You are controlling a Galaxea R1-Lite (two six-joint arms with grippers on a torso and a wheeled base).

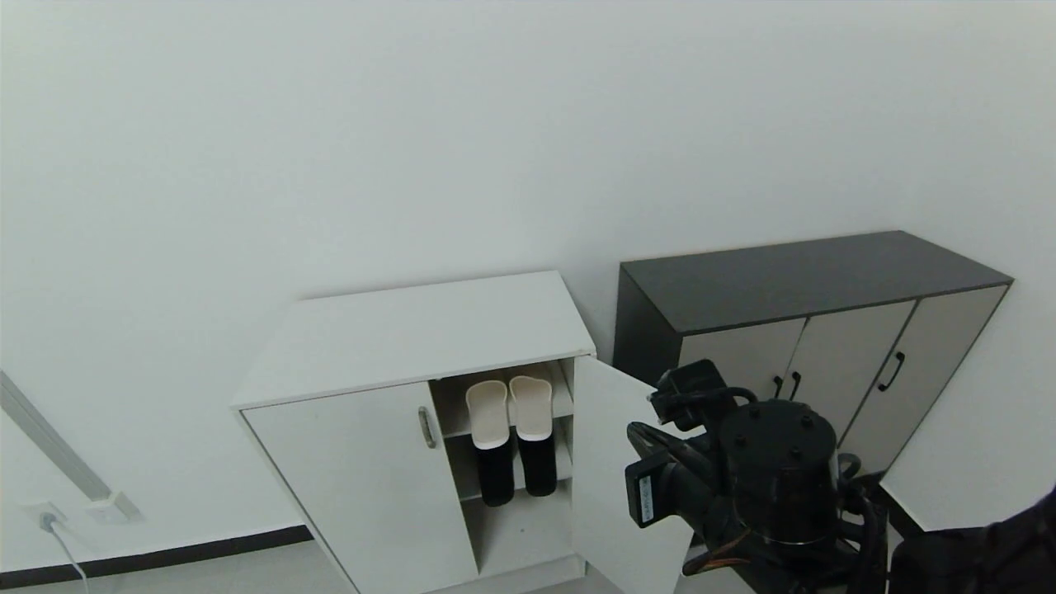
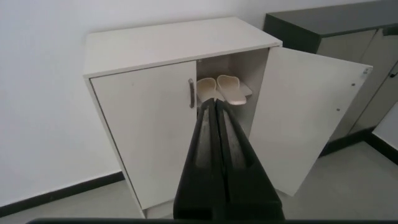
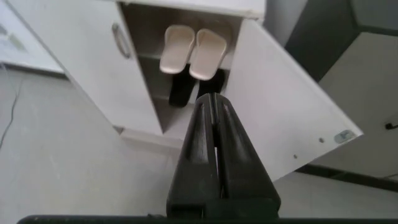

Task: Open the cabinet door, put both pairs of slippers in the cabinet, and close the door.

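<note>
White cabinet (image 1: 412, 330), right door (image 1: 615, 470) open; cream slippers (image 1: 510, 411) upper shelf; black slippers (image 1: 518, 472) below.

A white cabinet (image 1: 412, 330) stands on the grey floor (image 1: 206, 582) with its back against the wall. Its left door (image 1: 363, 487) is closed and its right door (image 1: 615, 462) is swung wide open. Inside, the upper shelf (image 1: 563, 400) carries a pair of cream slippers (image 1: 510, 408). They lie side by side and touching, with their ends poking out past the shelf's front edge. The shelf below (image 1: 464, 478) holds a pair of black slippers (image 1: 516, 470), directly under the cream pair and also overhanging the front edge. Just beside the white cabinet, on the robot's right, a dark-topped cabinet (image 1: 808, 280) with grey doors stands on the same floor.
</note>
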